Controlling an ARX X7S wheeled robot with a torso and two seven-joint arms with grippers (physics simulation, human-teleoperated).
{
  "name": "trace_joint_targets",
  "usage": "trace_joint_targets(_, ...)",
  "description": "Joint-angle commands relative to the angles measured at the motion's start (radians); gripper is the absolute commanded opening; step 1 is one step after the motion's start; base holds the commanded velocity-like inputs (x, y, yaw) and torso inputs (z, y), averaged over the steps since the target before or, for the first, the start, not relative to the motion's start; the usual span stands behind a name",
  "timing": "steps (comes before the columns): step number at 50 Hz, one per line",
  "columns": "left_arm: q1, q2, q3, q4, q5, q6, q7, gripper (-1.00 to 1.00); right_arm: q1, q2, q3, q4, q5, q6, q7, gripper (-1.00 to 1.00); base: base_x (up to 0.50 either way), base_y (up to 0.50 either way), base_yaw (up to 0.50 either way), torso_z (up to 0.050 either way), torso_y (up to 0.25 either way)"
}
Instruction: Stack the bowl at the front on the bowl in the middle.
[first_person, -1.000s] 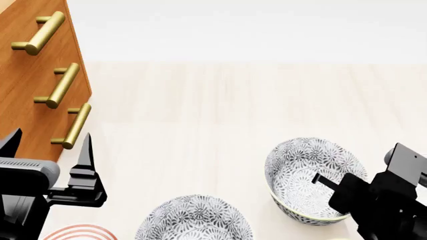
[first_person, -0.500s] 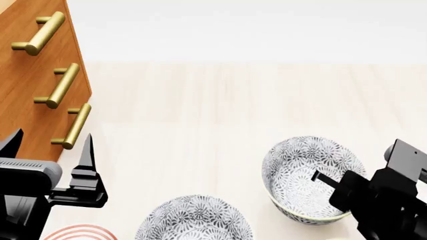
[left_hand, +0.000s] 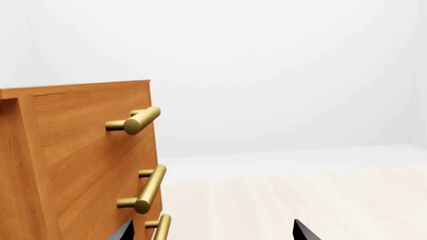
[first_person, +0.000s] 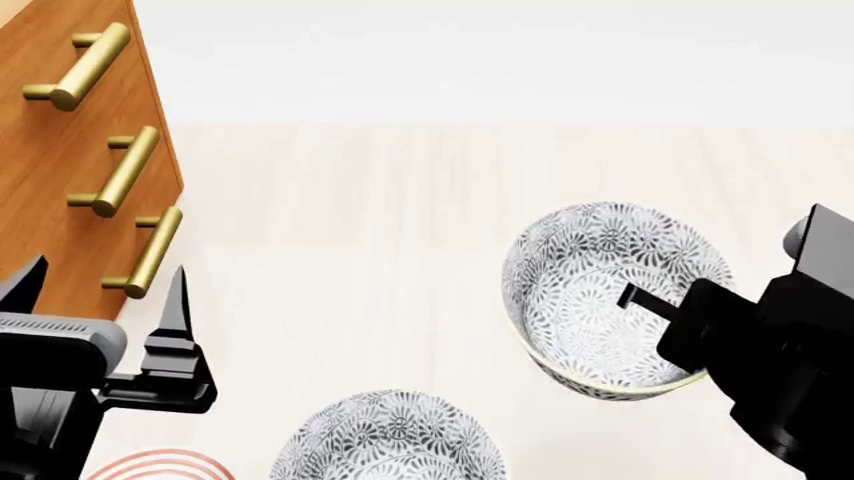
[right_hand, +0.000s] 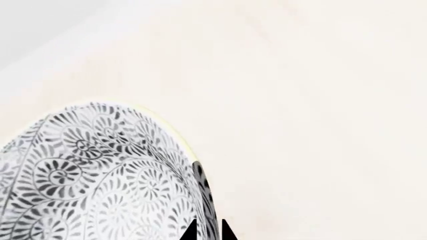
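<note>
A white bowl with a grey floral pattern (first_person: 587, 290) hangs tilted above the light wooden surface. My right gripper (first_person: 643, 302) is shut on its right rim, one finger inside the bowl. In the right wrist view the same bowl (right_hand: 87, 175) fills the lower left, its rim pinched between the right gripper (right_hand: 207, 232) fingertips. A second bowl with the same pattern (first_person: 387, 435) rests at the bottom middle of the head view, partly cut off. My left gripper (first_person: 100, 275) stands open and empty beside the cabinet, seen also as the left gripper (left_hand: 212, 231).
A wooden drawer cabinet (first_person: 67, 150) with brass handles (first_person: 127, 170) stands at the left, close to my left gripper; the cabinet (left_hand: 73, 160) fills the left wrist view's side. A red-ringed dish (first_person: 154, 465) shows at the bottom left edge.
My right gripper has lifted the patterned bowl off the surface and carried it farther away and slightly left, tilting it. The left arm and the second bowl have stayed put.
</note>
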Motion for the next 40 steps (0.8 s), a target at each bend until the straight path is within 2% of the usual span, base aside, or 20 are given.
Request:
trace_joint_targets(1,-0.007,-0.002,0.003,0.000,-0.004,-0.003,-0.007,1.00,0.031,0.012,0.035,-0.172,0.241,0.179,0.177,-1.00,0.00,0.00,0.00,0.000,0.000)
trace_joint_targets(4,-0.009,-0.004,0.000,0.006,-0.008,-0.009,-0.009,1.00,0.031,0.065,0.015,-0.155,0.574,0.179,0.441,-1.00,0.00,0.00,0.00,0.000,0.000)
trace_joint_targets(8,-0.014,-0.004,-0.001,0.005,-0.011,-0.011,-0.012,1.00,0.039,0.105,-0.015,-0.147,0.851,0.176,0.678,-1.00,0.00,0.00,0.00,0.000,0.000)
trace_joint_targets(16,-0.015,-0.005,0.000,0.006,-0.014,-0.012,-0.017,1.00,0.035,0.144,-0.068,-0.185,1.204,0.158,0.958,-1.00,0.00,0.00,0.00,0.000,0.000)
trace_joint_targets(28,-0.012,-0.005,0.002,-0.001,-0.017,-0.003,-0.024,1.00,-0.040,0.147,-0.189,-0.271,1.428,0.125,1.033,-1.00,0.00,0.00,0.00,0.000,0.000)
trace_joint_targets(40,-0.013,-0.006,0.003,0.016,-0.026,-0.014,-0.033,1.00,-0.096,0.122,-0.251,-0.324,1.391,0.123,0.962,-1.00,0.00,0.00,0.00,0.000,0.000)
